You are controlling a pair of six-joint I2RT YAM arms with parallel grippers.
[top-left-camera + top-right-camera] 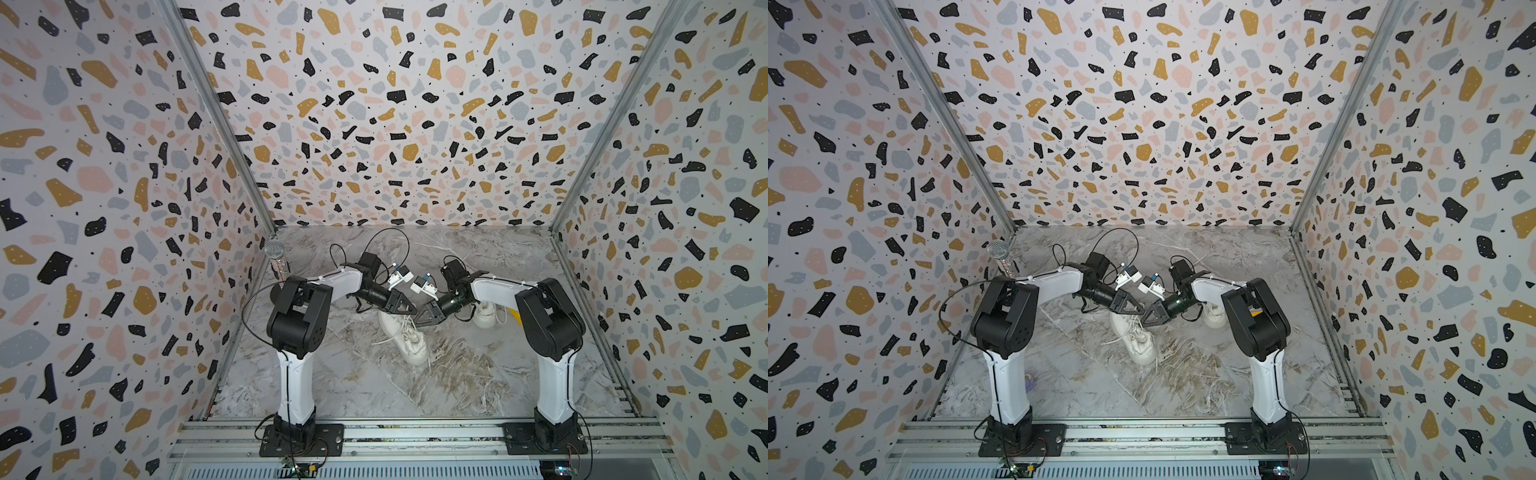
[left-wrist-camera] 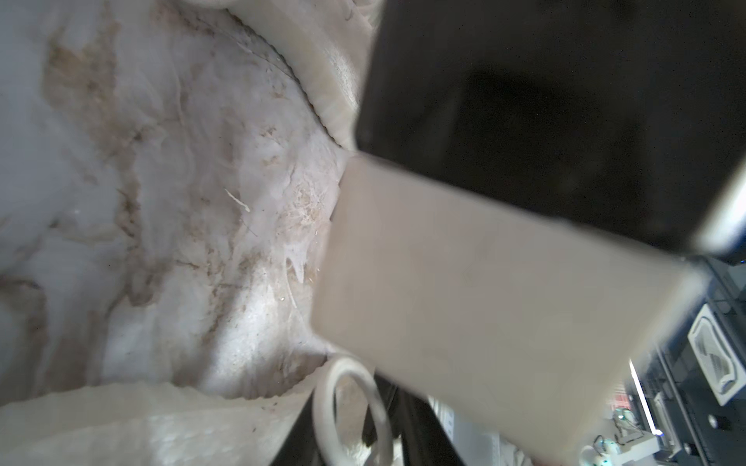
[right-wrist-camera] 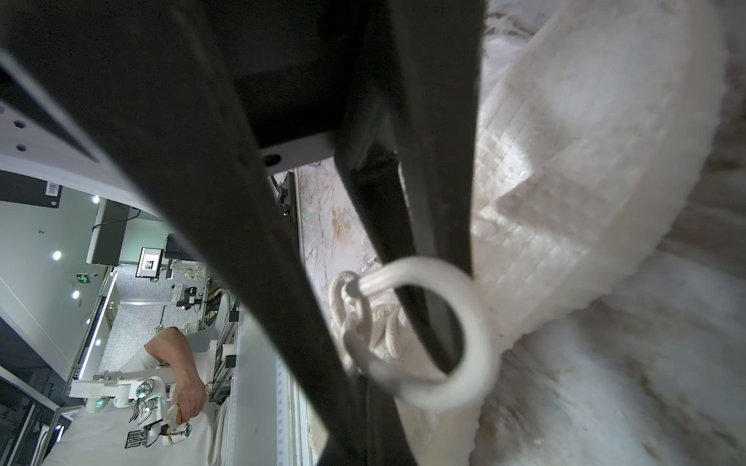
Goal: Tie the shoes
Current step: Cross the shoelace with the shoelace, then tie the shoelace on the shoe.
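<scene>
Shoe (image 1: 412,344) in hand is lying mid-table, right under both claws; its mate (image 1: 485,316) is sitting well to the right, half hidden behind the right arm. The right claw (image 1: 420,319) is pinching shut, seemingly on a raised loop (image 3: 478,335) rising from a knot (image 3: 350,300). The left claw (image 1: 409,309) is hovering tip to tip beside it, and I cannot tell whether its jaws are apart. By my reading, a first knot and one loop are made. Loose ends (image 1: 384,341) are trailing on the table (image 1: 332,386), so the bow is not yet finished, and the mate is looking untouched. A microphone (image 1: 275,254) is standing in the far left corner, well clear; the right arm itself is blocking the way to the mate.
</scene>
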